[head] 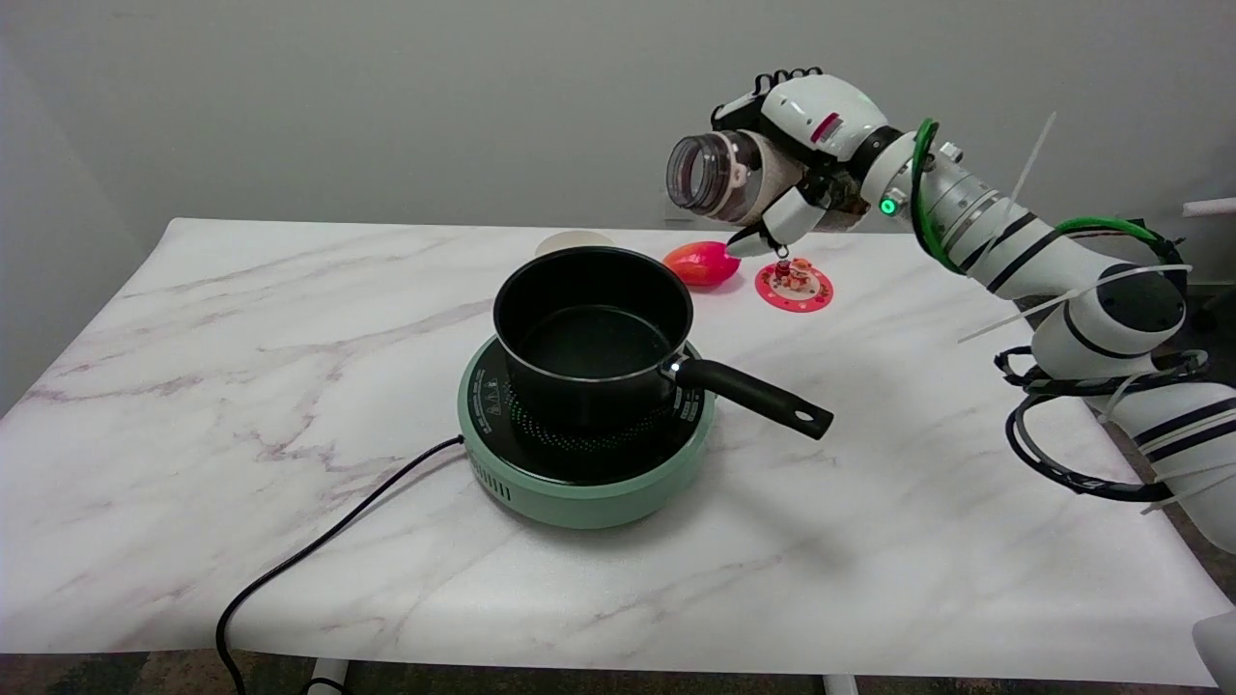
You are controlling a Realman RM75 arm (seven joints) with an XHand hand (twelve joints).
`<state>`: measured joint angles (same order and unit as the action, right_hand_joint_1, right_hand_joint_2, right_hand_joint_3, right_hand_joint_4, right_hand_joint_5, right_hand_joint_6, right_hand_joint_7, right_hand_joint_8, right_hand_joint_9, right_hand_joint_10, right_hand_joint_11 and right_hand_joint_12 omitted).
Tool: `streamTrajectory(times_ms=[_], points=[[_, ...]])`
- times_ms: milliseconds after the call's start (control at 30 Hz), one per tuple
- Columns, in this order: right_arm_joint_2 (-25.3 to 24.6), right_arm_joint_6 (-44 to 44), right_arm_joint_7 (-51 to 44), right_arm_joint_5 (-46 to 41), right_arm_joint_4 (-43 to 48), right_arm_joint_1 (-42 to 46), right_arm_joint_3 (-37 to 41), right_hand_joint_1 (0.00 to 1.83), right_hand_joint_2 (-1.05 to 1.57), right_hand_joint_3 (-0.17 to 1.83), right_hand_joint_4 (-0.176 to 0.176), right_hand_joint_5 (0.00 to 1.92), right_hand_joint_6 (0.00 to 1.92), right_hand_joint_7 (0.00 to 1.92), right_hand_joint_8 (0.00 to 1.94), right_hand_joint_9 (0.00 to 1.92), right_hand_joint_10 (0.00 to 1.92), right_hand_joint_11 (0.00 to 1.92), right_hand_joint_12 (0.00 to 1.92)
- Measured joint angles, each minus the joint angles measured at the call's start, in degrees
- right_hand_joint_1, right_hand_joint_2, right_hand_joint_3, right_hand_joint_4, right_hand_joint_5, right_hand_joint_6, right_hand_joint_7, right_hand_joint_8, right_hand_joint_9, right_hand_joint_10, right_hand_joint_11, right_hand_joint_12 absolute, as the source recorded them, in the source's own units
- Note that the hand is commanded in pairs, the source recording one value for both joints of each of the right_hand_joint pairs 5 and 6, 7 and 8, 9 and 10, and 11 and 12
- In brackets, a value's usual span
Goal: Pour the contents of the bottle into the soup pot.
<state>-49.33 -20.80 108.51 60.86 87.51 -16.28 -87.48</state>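
Lab: robot arm, bare wall

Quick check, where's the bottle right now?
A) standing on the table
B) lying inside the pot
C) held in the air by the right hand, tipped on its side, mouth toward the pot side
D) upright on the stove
C: the right hand grips the bottle in the air, tipped sideways, its open mouth facing left, up and to the right of the soup pot.
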Motion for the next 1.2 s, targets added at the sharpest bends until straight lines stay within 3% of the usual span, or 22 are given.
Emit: streamTrajectory(times_ms=[500, 1200], points=[[1.25, 0.40, -2.67, 10.06, 3.57, -2.10, -4.41, 1.43, 0.99, 0.57, 0.000, 1.79, 1.79, 1.71, 1.71, 1.33, 1.33, 1.18, 1.18], [3.45, -0.06, -3.77, 14.63, 10.27, -5.22, -10.70, 1.42, 1.02, 0.56, 0.000, 1.82, 1.82, 1.72, 1.72, 1.34, 1.34, 1.19, 1.19]])
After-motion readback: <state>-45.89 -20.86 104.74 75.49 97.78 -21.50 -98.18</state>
